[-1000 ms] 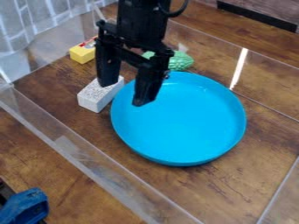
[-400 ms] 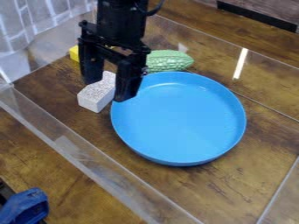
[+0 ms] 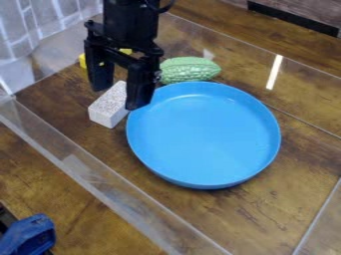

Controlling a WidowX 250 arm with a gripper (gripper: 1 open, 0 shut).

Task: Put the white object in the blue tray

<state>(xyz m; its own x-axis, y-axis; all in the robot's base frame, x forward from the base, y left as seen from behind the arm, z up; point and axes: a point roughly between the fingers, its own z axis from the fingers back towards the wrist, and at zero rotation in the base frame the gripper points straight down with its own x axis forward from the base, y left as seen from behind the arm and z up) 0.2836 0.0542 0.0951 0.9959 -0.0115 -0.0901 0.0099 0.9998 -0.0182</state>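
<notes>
Wooden table (image 3: 80,169): blue tray (image 3: 202,139) empty, white object (image 3: 110,106) just beside it.

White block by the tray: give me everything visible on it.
The white object is a small off-white rectangular block with a rough, speckled, sponge-like surface. It lies flat on the wooden table, just left of the blue tray, apart from its rim. The open gripper hangs over its far end, hiding part of it; contact cannot be told.
</notes>
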